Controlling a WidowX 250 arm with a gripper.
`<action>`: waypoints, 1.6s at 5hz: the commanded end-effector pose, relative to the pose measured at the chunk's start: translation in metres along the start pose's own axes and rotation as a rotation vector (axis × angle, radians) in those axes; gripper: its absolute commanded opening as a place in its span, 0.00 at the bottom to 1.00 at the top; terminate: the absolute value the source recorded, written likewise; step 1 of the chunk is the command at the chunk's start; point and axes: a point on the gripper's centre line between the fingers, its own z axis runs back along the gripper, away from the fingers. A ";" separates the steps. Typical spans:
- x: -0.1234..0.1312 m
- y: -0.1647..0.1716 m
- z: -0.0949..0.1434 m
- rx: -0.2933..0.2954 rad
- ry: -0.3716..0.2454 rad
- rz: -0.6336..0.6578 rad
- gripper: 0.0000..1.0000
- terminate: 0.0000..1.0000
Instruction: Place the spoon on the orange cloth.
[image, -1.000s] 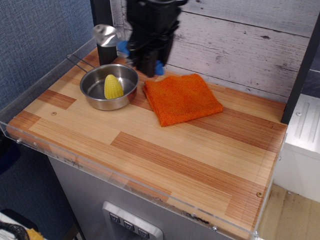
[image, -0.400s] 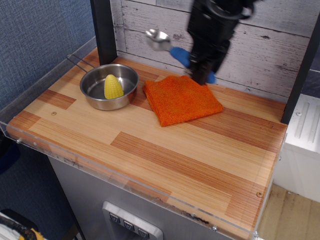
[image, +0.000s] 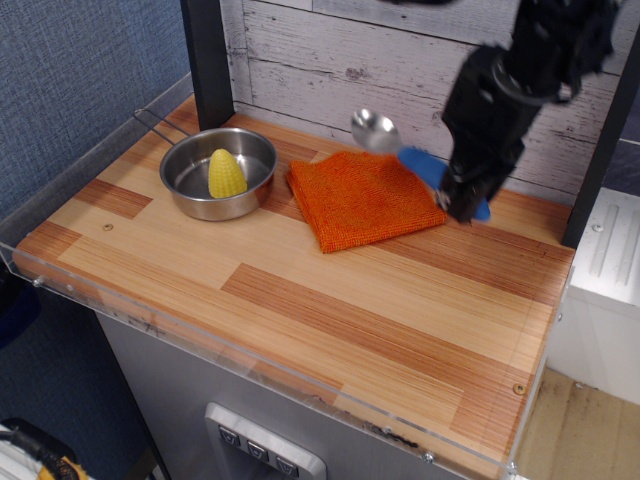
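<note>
Blue-handled silver spoon (image: 400, 146) above fuzzy orange cloth (image: 364, 197)

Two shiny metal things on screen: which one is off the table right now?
The spoon, with the blue handle, held in the gripper above the orange cloth's far edge. The steel pan sits on the wooden table with the corn inside.

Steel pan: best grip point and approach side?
Grip the thin wire handle of the steel pan, coming from above at the back-left corner. It juts clear of the bowl toward the acrylic edge, slim enough for the fingers to span. The rim is probably too wide, and the corn fills the bowl's middle.
</note>
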 end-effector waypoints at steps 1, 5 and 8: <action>-0.019 -0.008 -0.003 -0.026 0.035 -0.004 0.00 0.00; -0.019 -0.008 -0.021 0.049 0.065 0.055 1.00 0.00; -0.017 -0.007 -0.010 0.045 0.047 0.089 1.00 0.00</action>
